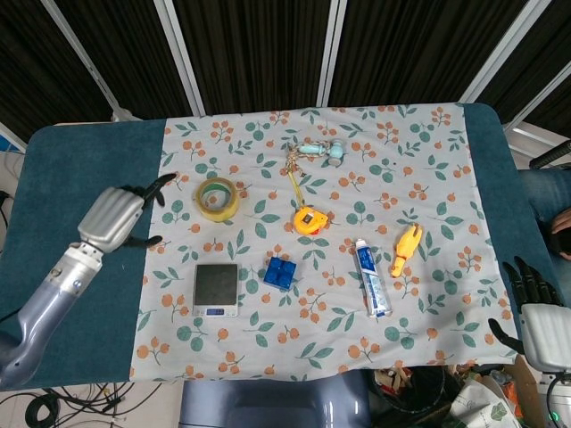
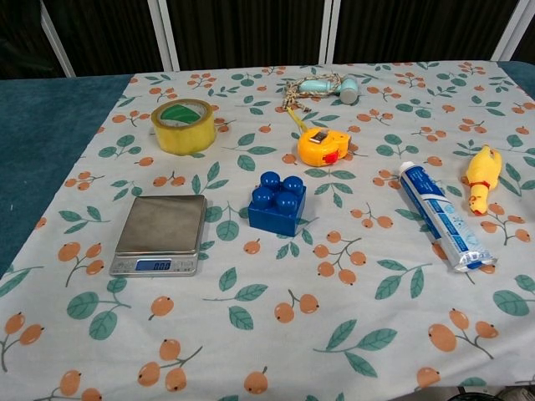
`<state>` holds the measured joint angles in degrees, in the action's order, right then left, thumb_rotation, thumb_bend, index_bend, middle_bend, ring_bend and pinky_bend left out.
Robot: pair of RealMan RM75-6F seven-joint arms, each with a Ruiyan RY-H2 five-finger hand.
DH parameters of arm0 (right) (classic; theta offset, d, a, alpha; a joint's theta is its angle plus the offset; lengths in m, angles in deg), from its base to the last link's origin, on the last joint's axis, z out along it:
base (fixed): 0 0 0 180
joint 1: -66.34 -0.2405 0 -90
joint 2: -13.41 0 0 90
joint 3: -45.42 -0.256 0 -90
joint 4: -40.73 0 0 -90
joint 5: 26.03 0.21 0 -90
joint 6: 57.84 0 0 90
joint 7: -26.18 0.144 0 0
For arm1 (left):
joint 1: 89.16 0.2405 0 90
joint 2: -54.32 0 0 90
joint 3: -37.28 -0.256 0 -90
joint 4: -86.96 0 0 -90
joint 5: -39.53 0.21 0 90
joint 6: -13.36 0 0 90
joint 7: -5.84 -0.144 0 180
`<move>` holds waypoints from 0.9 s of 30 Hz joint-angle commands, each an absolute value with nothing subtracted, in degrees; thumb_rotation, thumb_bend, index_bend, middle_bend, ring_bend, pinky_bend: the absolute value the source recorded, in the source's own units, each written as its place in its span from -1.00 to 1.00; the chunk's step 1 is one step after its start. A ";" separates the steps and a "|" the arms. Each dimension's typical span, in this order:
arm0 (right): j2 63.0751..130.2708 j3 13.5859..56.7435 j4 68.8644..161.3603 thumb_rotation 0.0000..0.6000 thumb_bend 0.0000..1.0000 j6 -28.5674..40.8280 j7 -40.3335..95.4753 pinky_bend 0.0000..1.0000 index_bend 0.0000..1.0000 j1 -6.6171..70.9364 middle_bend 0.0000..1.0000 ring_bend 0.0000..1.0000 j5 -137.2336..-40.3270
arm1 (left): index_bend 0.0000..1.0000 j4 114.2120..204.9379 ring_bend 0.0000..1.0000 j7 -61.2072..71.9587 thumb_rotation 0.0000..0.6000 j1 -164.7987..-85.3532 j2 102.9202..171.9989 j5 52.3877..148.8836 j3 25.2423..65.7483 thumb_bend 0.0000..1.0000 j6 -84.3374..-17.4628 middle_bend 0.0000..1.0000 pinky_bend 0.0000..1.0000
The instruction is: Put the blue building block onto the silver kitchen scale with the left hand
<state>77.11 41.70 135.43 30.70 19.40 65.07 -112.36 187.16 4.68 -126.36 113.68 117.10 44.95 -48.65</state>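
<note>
The blue building block [image 1: 280,273] [image 2: 277,203] sits on the floral cloth, just right of the silver kitchen scale [image 1: 217,289] [image 2: 161,233]. Nothing lies on the scale's platform. My left hand [image 1: 118,217] hovers over the teal table left of the cloth, up and left of the scale, fingers spread and holding nothing. At the lower right corner, off the cloth, my right hand [image 1: 535,316] has its fingers apart and is empty. Neither hand appears in the chest view.
A yellow tape roll [image 1: 217,197] lies above the scale, close to the left hand. A yellow tape measure [image 1: 310,219], a toothpaste tube [image 1: 372,277], a yellow rubber chicken [image 1: 406,249] and a small teal rope toy [image 1: 318,152] lie to the right and behind.
</note>
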 commanded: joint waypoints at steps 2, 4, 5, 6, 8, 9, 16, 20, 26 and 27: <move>77.35 41.66 135.58 1.00 -0.68 30.95 18.77 -0.63 -1.00 65.07 -1.00 -0.86 -112.61 | -0.75 189.30 0.25 4.72 1.00 -119.76 113.59 129.37 35.27 -0.46 -53.51 0.17 0.35; 77.50 41.69 135.61 1.00 -0.68 30.98 18.41 -0.63 -1.00 65.07 -1.00 -0.86 -112.67 | -0.78 188.72 0.31 2.85 1.00 -118.04 114.32 133.23 32.73 -0.39 -55.04 0.24 0.42; 77.52 41.71 135.60 1.00 -0.67 30.99 18.30 -0.63 -1.00 65.08 -1.00 -0.86 -112.68 | -0.81 188.64 0.35 2.24 1.00 -117.47 114.54 134.23 31.93 -0.34 -55.39 0.28 0.47; 77.57 41.70 135.59 1.00 -0.67 31.00 18.19 -0.63 -1.00 65.09 -1.00 -0.86 -112.65 | -0.83 188.80 0.39 1.67 1.00 -116.64 114.95 135.59 30.45 -0.29 -55.41 0.32 0.51; 77.60 41.64 135.58 1.00 -0.66 31.03 18.13 -0.63 -1.00 65.13 -1.00 -0.86 -112.50 | -0.85 189.24 0.45 0.95 1.00 -115.46 115.49 136.71 28.71 -0.23 -55.31 0.39 0.57; 77.61 41.62 135.57 1.00 -0.66 31.04 18.12 -0.63 -1.00 65.14 -1.00 -0.86 -112.46 | -0.87 189.54 0.48 0.63 1.00 -115.11 115.67 136.97 27.99 -0.19 -54.89 0.42 0.61; 77.55 41.45 135.39 1.00 -0.62 31.13 18.43 -0.63 -1.00 65.28 -1.00 -0.86 -112.06 | -0.87 193.74 0.58 1.22 1.00 -113.74 116.65 134.64 23.75 -0.11 -48.64 0.52 0.68; 77.51 41.42 135.32 1.00 -0.62 30.99 18.56 -0.63 -1.00 65.25 -1.00 -0.86 -111.95 | -0.88 193.79 0.58 -2.04 1.00 -112.20 118.69 132.33 23.42 -0.09 -47.71 0.52 0.68; 77.42 41.37 135.40 1.00 -0.58 30.92 18.63 -0.63 -1.00 65.29 -1.00 -0.86 -111.76 | -0.88 192.38 0.58 -4.28 1.00 -110.39 122.16 127.64 24.13 -0.09 -46.61 0.50 0.68; 77.42 41.35 135.40 1.00 -0.58 30.95 18.59 -0.63 -1.00 65.29 -1.00 -0.86 -111.76 | -0.88 192.11 0.58 -4.59 1.00 -110.21 122.62 127.07 24.21 -0.09 -46.36 0.50 0.68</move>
<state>77.42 41.35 135.40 30.95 18.59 65.29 -111.76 192.69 -3.89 -110.76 121.74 128.02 24.03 -46.97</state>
